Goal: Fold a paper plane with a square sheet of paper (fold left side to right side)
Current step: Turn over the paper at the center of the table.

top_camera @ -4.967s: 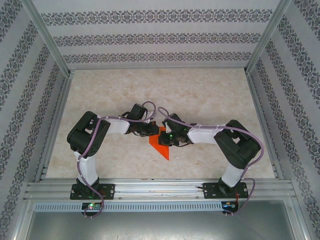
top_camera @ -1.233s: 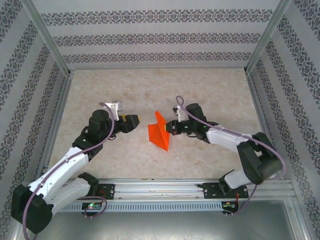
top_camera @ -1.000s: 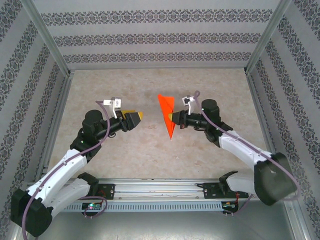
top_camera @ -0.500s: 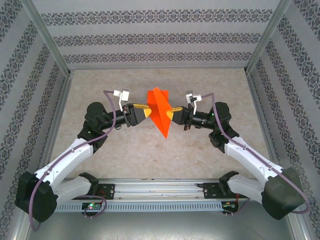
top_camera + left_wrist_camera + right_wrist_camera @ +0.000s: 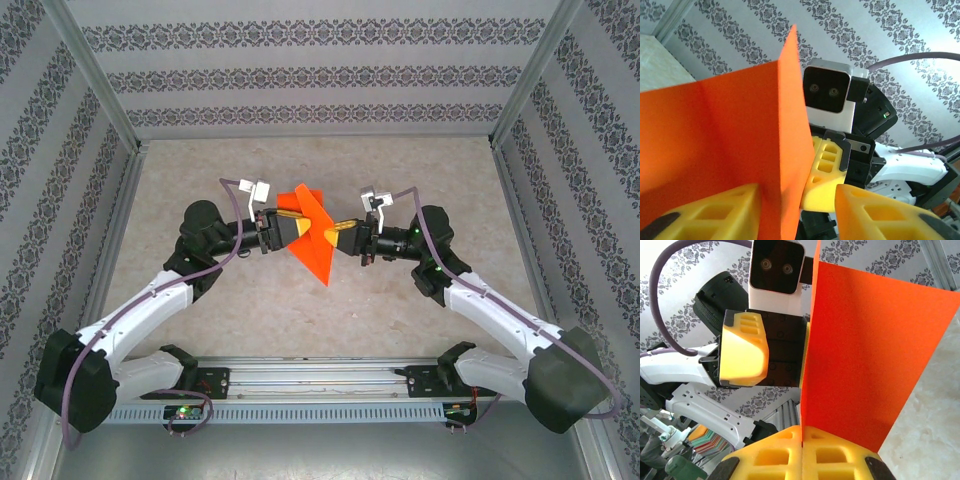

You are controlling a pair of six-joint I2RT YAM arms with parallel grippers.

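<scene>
**Item 1 – folded orange-red paper** (image 5: 312,252). Held in mid-air over bench centre, clear of the surface, btwn the 2 grippers. Narrow pointed end aims toward near side; broader flap spreads at far end, leaning left. L wrist view shows 1 sharp crease, 2 panels meeting at an angle. Plain, unmarked.

**Item 2 – right gripper** (image 5: 802,434). Reaches in from right, roughly level. Jaws closed tight on paper's edge. The yellow fingers (image 5: 840,455) meet w/ the sheet pinched btwn them, and the sheet stands up out of the pinch.

**Item 3 – left gripper** (image 5: 797,200). Reaches in from left, nose to nose w/ right gripper. Jaws apart, straddling the paper, not clamped. 1 yellow finger (image 5: 710,215) sits just beside the sheet's face; contact cannot be told. The other finger (image 5: 880,215) stands off to the side w/ a clear gap.

**Item 4 – wrist camera** (image 5: 827,92). White box, 2 lenses, mounted above right gripper's fingers. Seen from L wrist view just past the paper's edge. Matching unit on left arm.

**Item 5 – bench** (image 5: 200,180). Beige marbled top. Alu. rail (image 5: 320,375) runs along near edge; both arm bases are bolted there.

**Item 6 – walls** (image 5: 320,75). Grey striped damask pattern on left, far and right sides, w/ alu. posts at far corners.
</scene>
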